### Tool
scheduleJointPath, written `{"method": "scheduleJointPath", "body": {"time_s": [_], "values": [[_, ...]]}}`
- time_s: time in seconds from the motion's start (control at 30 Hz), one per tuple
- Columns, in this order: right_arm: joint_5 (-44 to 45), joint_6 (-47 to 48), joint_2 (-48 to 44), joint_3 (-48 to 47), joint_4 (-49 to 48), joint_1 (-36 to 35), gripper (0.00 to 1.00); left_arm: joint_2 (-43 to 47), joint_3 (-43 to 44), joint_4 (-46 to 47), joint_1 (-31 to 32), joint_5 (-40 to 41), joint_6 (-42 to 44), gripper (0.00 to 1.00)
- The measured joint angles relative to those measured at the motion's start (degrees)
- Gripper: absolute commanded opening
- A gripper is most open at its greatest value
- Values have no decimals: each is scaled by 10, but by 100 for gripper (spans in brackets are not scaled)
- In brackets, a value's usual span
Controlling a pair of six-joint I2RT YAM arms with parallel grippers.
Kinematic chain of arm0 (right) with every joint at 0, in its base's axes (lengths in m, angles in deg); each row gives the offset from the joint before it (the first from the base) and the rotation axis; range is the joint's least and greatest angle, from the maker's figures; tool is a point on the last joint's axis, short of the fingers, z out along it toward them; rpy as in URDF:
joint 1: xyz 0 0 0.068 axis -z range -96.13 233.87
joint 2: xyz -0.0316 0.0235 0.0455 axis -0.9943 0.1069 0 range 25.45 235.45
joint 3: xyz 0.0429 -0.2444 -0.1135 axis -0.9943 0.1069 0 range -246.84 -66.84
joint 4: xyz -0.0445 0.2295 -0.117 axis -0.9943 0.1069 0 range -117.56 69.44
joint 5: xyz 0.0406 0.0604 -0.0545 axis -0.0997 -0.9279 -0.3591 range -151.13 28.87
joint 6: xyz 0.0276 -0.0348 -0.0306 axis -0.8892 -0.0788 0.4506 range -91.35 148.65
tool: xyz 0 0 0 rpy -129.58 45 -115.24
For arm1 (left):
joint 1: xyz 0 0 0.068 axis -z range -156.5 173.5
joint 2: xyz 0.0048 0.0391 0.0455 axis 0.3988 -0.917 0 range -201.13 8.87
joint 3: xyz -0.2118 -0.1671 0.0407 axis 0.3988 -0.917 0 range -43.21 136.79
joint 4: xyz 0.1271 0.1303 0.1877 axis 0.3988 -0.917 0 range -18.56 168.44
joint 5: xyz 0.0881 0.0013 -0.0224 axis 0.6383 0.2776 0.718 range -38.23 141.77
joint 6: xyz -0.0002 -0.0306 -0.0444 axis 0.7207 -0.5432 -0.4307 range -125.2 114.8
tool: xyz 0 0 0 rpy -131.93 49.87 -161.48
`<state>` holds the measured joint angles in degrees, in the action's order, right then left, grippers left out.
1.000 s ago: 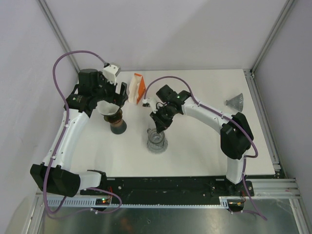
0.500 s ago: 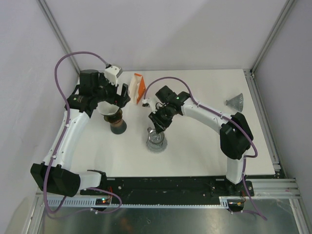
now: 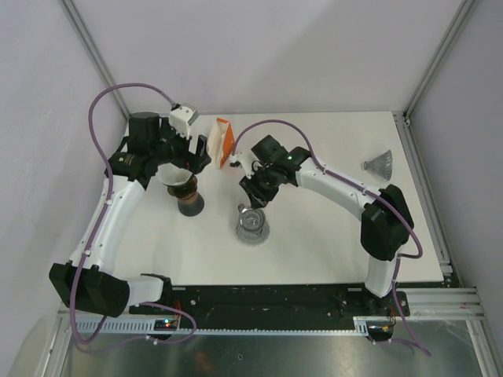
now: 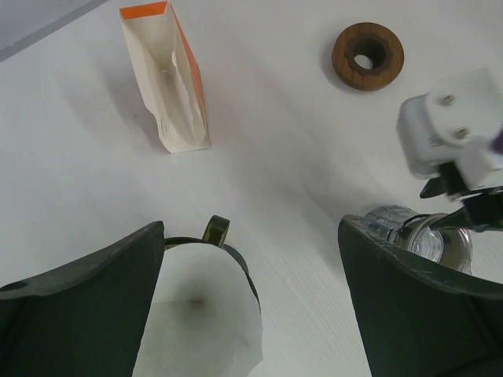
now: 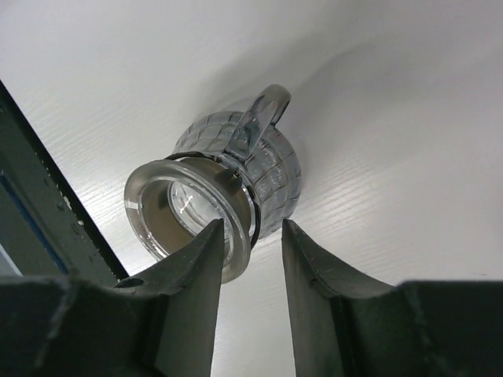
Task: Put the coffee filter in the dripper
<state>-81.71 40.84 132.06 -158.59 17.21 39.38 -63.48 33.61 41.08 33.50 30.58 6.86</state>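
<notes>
**Status.** The left gripper is hanging with its jaws spread wide, gripping nothing, directly above the dripper. The filter is sitting inside the dripper at the bottom left of the left wrist view. In the top view, the pair is standing left of centre on a dark grey base.

The right gripper is showing a narrow gap between its fingers with nothing in it. It is hovering at the rim of the glass carafe in the middle of the right wrist view.

**Hazards.**
- The paper is light and is probably resting by its own weight alone. A finger brushing its edge on the way up could drag it askew or lift it out.
- The dripper is standing high on a small base. A sideways knock from either finger could tip the stack.
- The right arm is working close by, at the right edge of the left wrist view. Crossing paths could cause contact between the arms.

**Filter condition.**
- White paper, opened into a cone, with a faint brown mark at its centre.
- Its right edge is rising past the dripper's rim and hiding it.
- Its left part is lying behind the left finger, so even seating all round cannot be confirmed.
</notes>
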Motion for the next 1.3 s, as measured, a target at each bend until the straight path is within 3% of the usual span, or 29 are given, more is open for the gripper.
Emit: {"method": "scheduleJointPath", "body": {"time_s": [0.23, 0.3, 0.67, 1.03, 1.3], "values": [[31, -15, -91, 38, -57, -19, 6, 0, -13, 0, 0, 0, 0, 92], [20, -23, -113, 60, -74, -31, 2, 0, -18, 0, 0, -1, 0, 92], [9, -66, -69, 104, -115, -52, 0, 0, -36, 2, 2, -15, -6, 86], [6, -102, -9, 104, -143, -49, 0, -16, -59, 3, 25, -45, -23, 66], [-16, -113, -12, 113, -148, -40, 1, -56, -76, 10, 76, -62, -38, 60]]}}
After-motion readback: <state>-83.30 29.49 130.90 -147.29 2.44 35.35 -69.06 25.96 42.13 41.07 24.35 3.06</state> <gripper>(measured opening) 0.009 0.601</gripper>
